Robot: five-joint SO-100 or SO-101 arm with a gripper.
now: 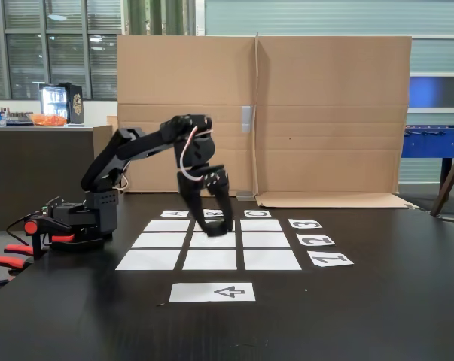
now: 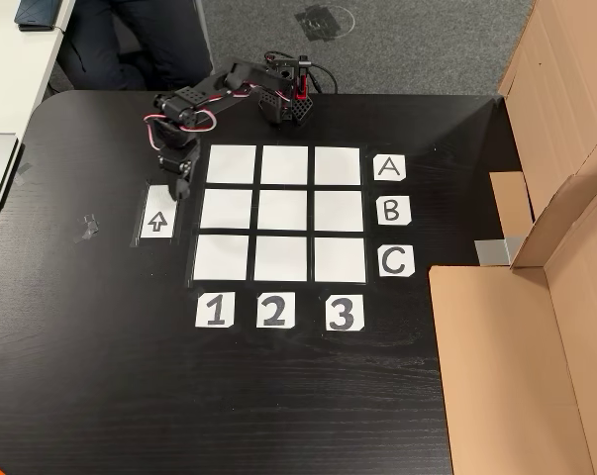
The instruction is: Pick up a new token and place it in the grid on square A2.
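Observation:
My gripper (image 1: 213, 220) hangs tip-down above the table, in front of the grid (image 1: 266, 241) as the fixed view shows it. Its fingers stand a little apart and lean in toward each other at the tips. A small dark shape between the tips looks like the token (image 1: 213, 224), black against black and hard to make out. In the other view the gripper (image 2: 175, 184) sits over the near end of the arrow sheet (image 2: 156, 220), just left of the grid (image 2: 283, 213). Square A2 (image 2: 283, 165) (image 1: 159, 241) lies blank, as do its neighbours.
Letter cards A, B, C (image 2: 390, 167) and number cards 1, 2, 3 (image 2: 272, 311) border the grid. The arm's base (image 2: 290, 104) stands at the table's edge. A cardboard wall (image 1: 264, 113) closes off the far side, and its flap (image 2: 496, 366) lies on the table.

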